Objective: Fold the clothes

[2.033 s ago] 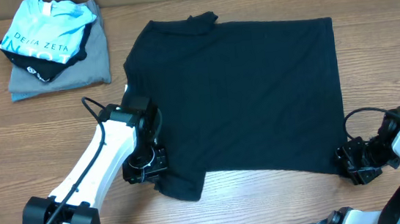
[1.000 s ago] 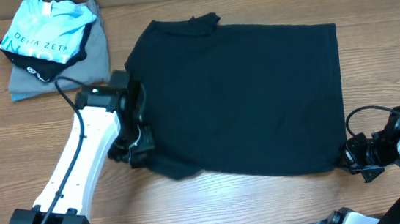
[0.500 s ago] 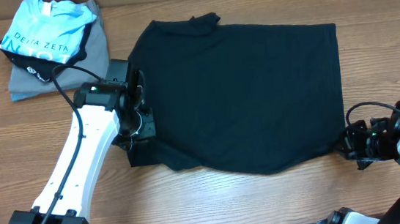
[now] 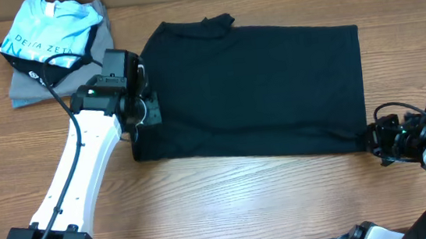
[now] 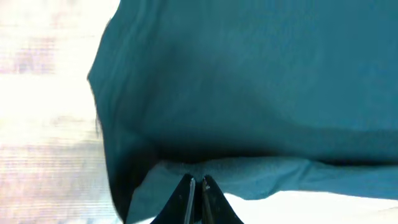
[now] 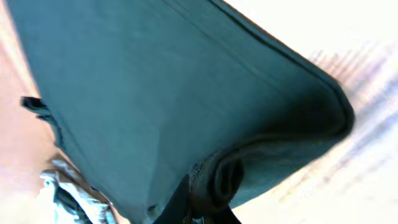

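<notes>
Up and away from the robot goes the left arm: two seconds back its gripper sat at the near-left corner of the cloth, and now the left gripper sits halfway along the left edge, with the loose flap that hung there gone. The right gripper has edged outward and up a touch at the near-right corner.

The black T-shirt lies spread on the wooden surface, collar at the far-left, its near edge now drawn into a straight line. Both grippers are clenched on it. The left wrist view shows the fingers pinched together right at a doubled fold of cloth, and the right wrist view shows a rolled bunch of hem clamped between the fingers.

It looks like the first lengthwise fold is in hand, the near side brought in and pulled taut between the two arms. The next move likely calls for both arms to carry their held edges on across toward the far side, together, so that no slack forms. They should also stay well clear of the light blue shirt stacked on the grey folded shirt just beyond the left arm.
</notes>
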`<state>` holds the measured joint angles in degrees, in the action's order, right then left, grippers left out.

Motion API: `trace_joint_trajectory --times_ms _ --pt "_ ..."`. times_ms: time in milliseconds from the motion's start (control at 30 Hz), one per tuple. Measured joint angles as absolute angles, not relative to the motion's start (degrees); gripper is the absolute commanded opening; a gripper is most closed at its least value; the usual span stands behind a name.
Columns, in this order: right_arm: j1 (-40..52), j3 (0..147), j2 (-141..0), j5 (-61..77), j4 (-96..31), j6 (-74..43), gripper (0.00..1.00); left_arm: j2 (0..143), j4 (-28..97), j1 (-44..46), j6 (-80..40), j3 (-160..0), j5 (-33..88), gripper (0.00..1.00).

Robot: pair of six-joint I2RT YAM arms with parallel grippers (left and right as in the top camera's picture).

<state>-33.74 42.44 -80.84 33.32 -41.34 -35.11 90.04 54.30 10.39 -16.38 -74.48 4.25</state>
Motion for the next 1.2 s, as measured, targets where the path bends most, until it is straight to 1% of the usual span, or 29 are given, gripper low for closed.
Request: trace_joint_trajectory --times_ms 200,367,500,600,733,833,967,1033,1200 --pt "-33.71 42.44 -80.84 35.16 -34.39 -36.27 0.04 90.04 48.69 10.39 -14.76 -74.59 4.25 0.09" --pt "-33.71 42.44 -80.84 35.59 -32.95 -37.26 0.04 90.04 44.95 10.39 -13.41 -74.63 4.25 0.09" --pt "-33.71 42.44 -80.84 35.57 -32.01 -37.50 0.05 90.11 42.61 10.39 -13.06 -74.63 4.25 0.11" --pt "-33.71 42.44 -80.84 35.59 -31.77 -37.54 0.05 90.37 42.70 10.39 -13.02 -74.63 4.25 0.17" --pt "-33.71 42.44 -80.84 35.59 -31.75 -37.52 0.05 92.16 49.08 10.39 -12.86 -74.96 6.46 0.27" --pt "-33.71 42.44 -80.84 35.59 -31.81 -37.52 0.05 94.83 52.58 10.63 -11.70 -74.94 8.97 0.39" --pt "-33.71 42.44 -80.84 35.57 -31.77 -37.52 0.05 99.35 52.75 12.38 -8.19 -74.83 10.96 0.42" --pt "-33.71 42.44 -80.84 35.59 -31.88 -37.52 0.05 101.62 52.51 13.02 -7.90 -74.67 10.87 0.45" --pt "-33.71 42.44 -80.84 35.57 -32.16 -37.54 0.05 105.30 50.57 12.69 -6.20 -74.46 11.09 0.47"
